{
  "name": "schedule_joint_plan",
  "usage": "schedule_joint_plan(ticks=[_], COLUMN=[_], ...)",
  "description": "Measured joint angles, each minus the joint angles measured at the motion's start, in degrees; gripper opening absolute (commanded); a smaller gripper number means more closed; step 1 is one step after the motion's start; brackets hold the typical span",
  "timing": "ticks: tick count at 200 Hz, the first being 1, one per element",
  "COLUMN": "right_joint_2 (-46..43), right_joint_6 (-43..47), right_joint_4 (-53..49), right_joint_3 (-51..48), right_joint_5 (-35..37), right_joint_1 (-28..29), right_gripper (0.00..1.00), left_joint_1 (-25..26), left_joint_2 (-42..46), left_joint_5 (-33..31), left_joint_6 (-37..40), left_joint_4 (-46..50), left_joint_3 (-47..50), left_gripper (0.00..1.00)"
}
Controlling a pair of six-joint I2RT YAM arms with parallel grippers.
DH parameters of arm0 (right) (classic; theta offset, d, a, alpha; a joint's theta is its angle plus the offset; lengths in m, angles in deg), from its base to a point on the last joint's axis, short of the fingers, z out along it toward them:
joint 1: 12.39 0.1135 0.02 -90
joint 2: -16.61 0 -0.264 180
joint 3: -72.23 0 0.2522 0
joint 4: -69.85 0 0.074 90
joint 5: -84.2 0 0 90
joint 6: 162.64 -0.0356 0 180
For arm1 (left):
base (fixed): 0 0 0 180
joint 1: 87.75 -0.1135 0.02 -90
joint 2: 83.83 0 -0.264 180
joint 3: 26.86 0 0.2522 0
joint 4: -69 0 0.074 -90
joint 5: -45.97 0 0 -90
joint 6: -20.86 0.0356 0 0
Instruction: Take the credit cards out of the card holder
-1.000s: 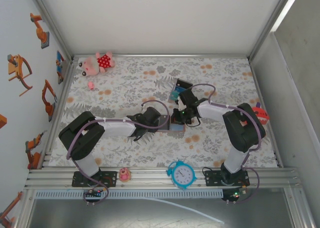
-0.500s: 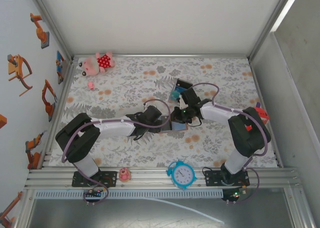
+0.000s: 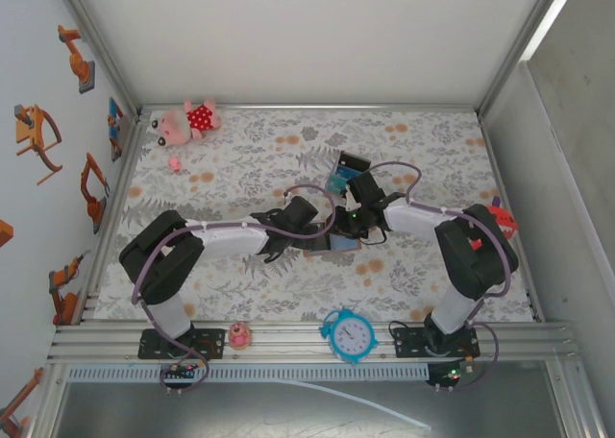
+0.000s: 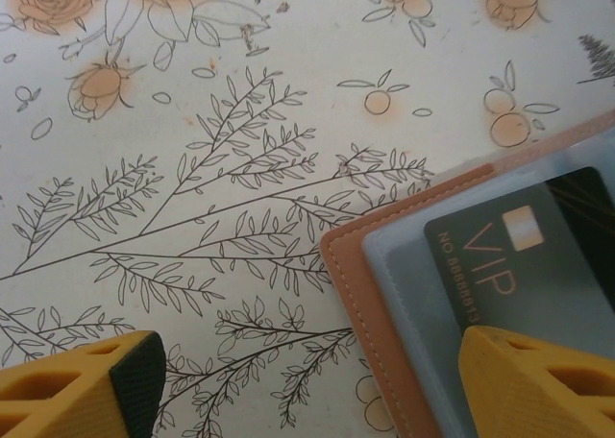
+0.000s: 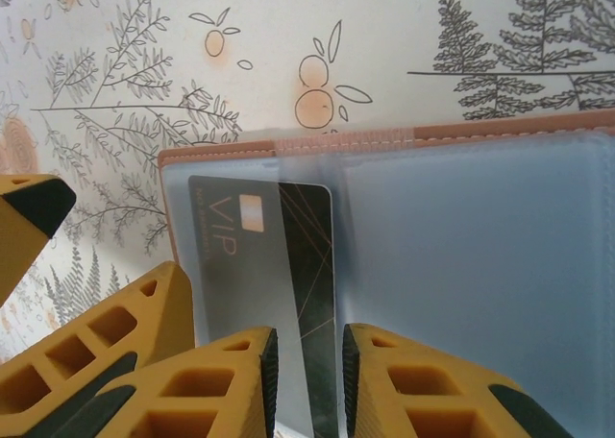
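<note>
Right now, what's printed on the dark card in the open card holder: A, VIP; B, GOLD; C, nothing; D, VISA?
A: the dark card in the card holder reads VIP in pale letters in both wrist views.

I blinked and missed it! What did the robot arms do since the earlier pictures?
The left gripper slid right, up to the card holder, fingers open across its corner. The right gripper barely shifted, poised over the VIP card. The pig toy, clock and black box stayed put.
</note>
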Motion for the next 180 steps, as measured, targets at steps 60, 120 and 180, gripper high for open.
schedule_joint_plan(ticks=[60, 120, 180], right_joint_2=[2.56, 3.56, 3.89], right_joint_6=[-0.24, -2.99, -5.27], right_joint_4=[2.29, 9.99, 15.58], right_joint_3=[-0.26, -3.21, -5.05], right_joint_5=[-0.35, -4.57, -7.28], right_joint_1=[-0.09, -1.14, -1.4], right_gripper=[0.19, 0.14, 0.13], left_joint_1=[-0.26, -0.26, -0.48], left_joint_2=[-1.27, -1.92, -2.08], left_joint_5=[-0.04, 0.0, -0.02], left_joint_6=[0.33, 0.94, 1.6], left_joint_4=[-0.35, -1.03, -1.16], left_joint_3=[-0.48, -0.87, -0.9], left_gripper=[0.73, 0.63, 0.6])
